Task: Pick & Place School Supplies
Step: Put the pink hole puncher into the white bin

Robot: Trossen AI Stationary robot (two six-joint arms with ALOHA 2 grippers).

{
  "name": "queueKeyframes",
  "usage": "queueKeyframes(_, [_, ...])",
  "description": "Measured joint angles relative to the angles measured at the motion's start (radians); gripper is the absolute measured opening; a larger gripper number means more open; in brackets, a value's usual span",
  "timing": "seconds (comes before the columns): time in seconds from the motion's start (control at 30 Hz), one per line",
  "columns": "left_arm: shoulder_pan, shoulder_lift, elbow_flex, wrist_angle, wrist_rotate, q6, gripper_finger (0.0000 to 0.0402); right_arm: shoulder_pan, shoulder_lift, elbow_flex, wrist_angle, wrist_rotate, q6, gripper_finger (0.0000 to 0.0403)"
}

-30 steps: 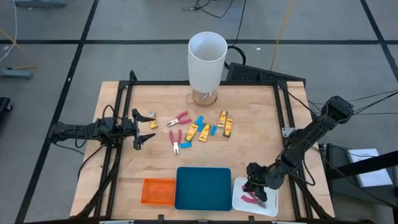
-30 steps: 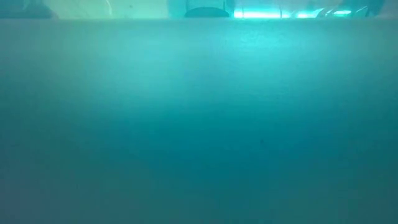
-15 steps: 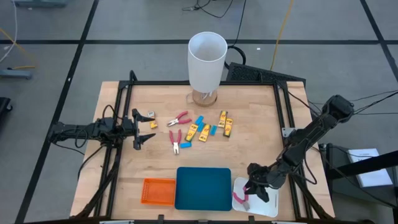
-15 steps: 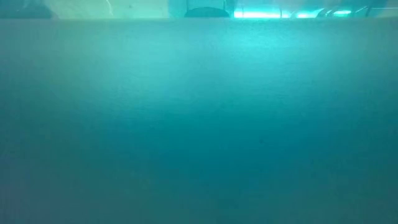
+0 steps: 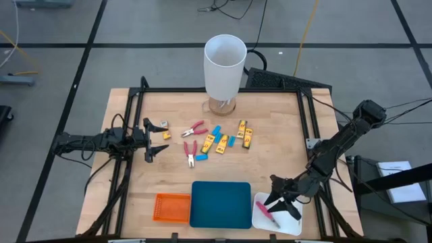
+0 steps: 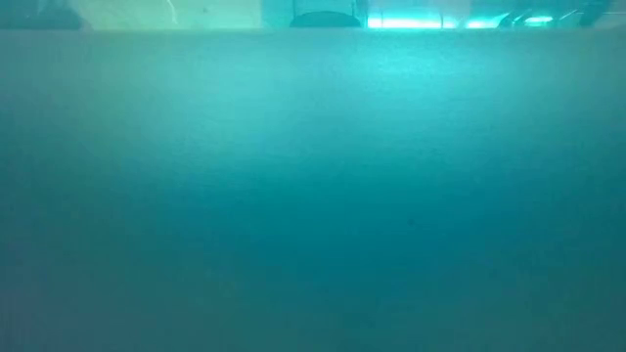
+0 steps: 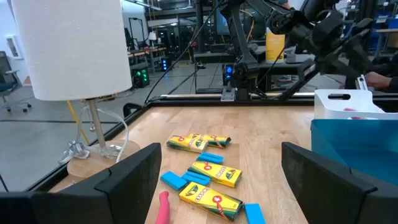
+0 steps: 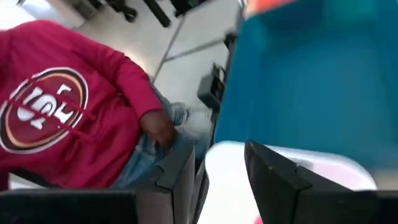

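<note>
The school supplies lie mid-table: two red-handled pliers [image 5: 194, 128] [image 5: 190, 152], yellow boxes [image 5: 244, 133] [image 7: 210, 199] and light-blue blocks [image 5: 216, 130]. A third red-handled tool [image 5: 265, 210] lies in the white tray [image 5: 291, 226] at the near right. My right gripper [image 5: 278, 206] hangs just above that tray, open, with nothing between its fingers [image 8: 273, 180]. At the table's left edge my left gripper [image 5: 156, 138] stands open and level, facing the supplies, its fingers [image 7: 130, 180] apart and bare.
A tall white cylinder [image 5: 224, 64] stands at the far middle. A teal tray [image 5: 221, 204] and an orange tray [image 5: 171, 207] sit along the near edge; the teal one fills the low view. A person in a red top [image 8: 68, 106] is just off the table's near side.
My right gripper has opened over the white tray and let go of the red-handled tool, which now lies in the tray. The gripper has risen a little and rolled about its own axis.
</note>
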Motion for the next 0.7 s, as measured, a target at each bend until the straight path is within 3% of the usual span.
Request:
queueKeyframes(0.27, [0.000, 0.000, 0.000, 0.000, 0.000, 0.000, 0.0333, -0.045, 0.000, 0.000, 0.080, 0.313, -0.413, 0.0132])
queueKeyframes(0.37, [0.000, 0.000, 0.000, 0.000, 0.000, 0.000, 0.0333, -0.113, 0.000, 0.000, 0.095, 0.355, -0.482, 0.0131])
queueKeyframes(0.47, [0.000, 0.000, 0.000, 0.000, 0.000, 0.000, 0.0333, -0.221, 0.001, 0.000, 0.095, 0.291, -0.493, 0.0129])
queueKeyframes(0.7, [0.000, 0.000, 0.000, 0.000, 0.000, 0.000, 0.0333, -0.484, 0.038, -0.001, 0.236, -0.114, -0.649, 0.0128])
